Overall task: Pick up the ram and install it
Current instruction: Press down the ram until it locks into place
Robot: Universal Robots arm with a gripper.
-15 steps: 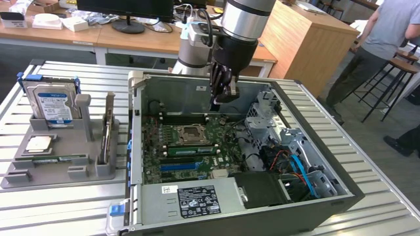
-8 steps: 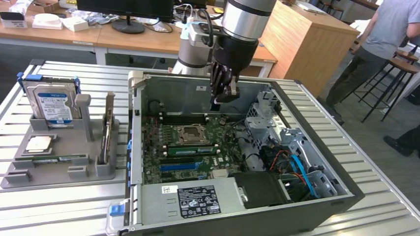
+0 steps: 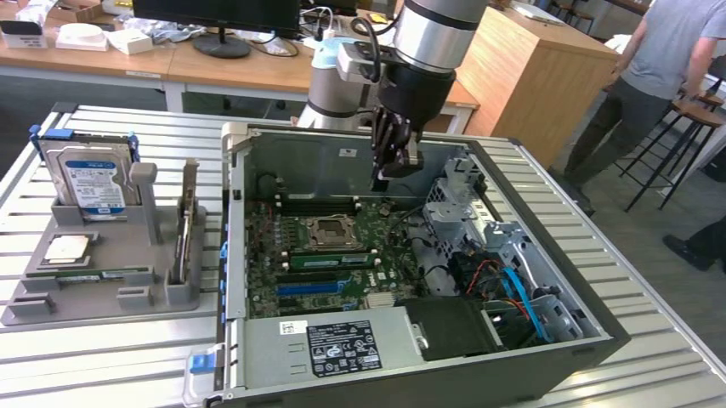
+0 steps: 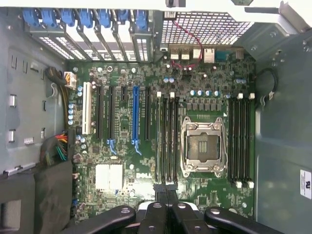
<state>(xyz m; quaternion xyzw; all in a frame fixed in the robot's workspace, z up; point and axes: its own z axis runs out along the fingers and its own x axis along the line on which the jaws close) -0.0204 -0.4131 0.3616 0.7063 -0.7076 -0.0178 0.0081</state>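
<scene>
Your gripper (image 3: 392,170) hangs inside the open computer case (image 3: 234,255), above the motherboard (image 3: 329,274) and toward the case's far wall. Its fingers are drawn together, and you can see nothing between them. From the wrist view you look straight down past the gripper (image 4: 166,195) onto the motherboard (image 4: 122,146). The fingers line up with a bank of dark memory slots (image 4: 168,141) just beside the empty CPU socket (image 4: 202,146). A blue expansion slot (image 4: 135,114) lies on the other side of those memory slots.

The ram (image 3: 91,274) is not in the gripper. You'll find it lying flat in the gray tray (image 3: 159,299), a narrow green stick along the tray's near edge and well apart from the arm. The tray sits on the slatted metal table (image 3: 664,285) toward the exterior view's left edge, just beside the case. In the same tray a blue-labelled hard drive (image 3: 93,183) stands upright at the far end. A square silver processor chip (image 3: 66,248) lies flat between the drive and the ram.

The case takes up the middle of the table, its open side facing up, with the labelled power supply (image 3: 340,344) at its near edge. Beyond the table's far right corner, as the exterior view shows it, a person (image 3: 652,76) stands next to a wooden cabinet.
</scene>
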